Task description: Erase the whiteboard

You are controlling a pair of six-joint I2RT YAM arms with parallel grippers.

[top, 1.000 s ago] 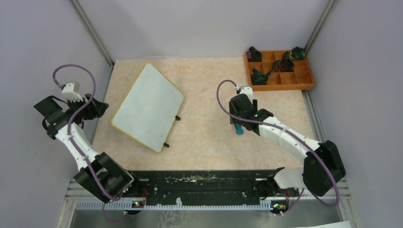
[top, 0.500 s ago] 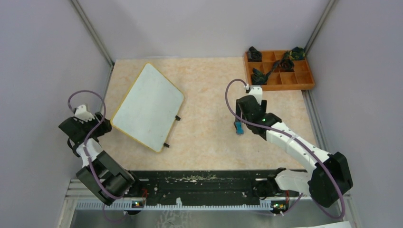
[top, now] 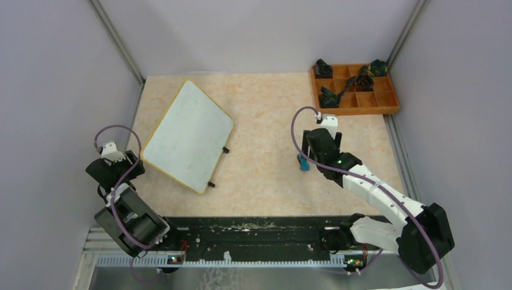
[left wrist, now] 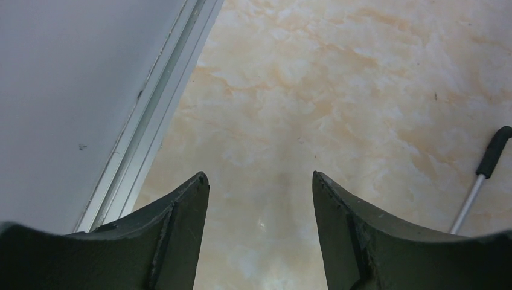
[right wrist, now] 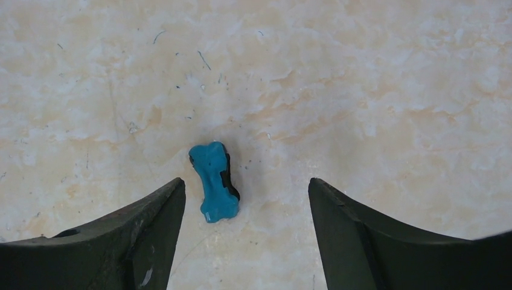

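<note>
The whiteboard (top: 188,136) lies tilted at the table's left, white with a yellow edge, and no writing shows on it. One of its black-tipped metal feet (left wrist: 490,164) shows in the left wrist view. A small blue eraser (top: 303,162) lies on the table at the centre right. In the right wrist view the eraser (right wrist: 214,181) lies flat just ahead of the fingertips, left of their middle. My right gripper (right wrist: 246,180) is open and empty above it, and it also shows in the top view (top: 309,156). My left gripper (left wrist: 259,178) is open and empty beside the whiteboard's near left corner, seen from above too (top: 121,168).
An orange-brown compartment tray (top: 391,110) holding dark crumpled bundles stands at the back right. A metal rail (left wrist: 163,115) and the grey wall run along the table's left edge, close to my left gripper. Bare marbled tabletop (top: 265,115) lies between the whiteboard and the eraser.
My left arm has drawn back from the far left wall toward its base. My right arm has pulled back and to the right; the blue eraser stays where it lay.
</note>
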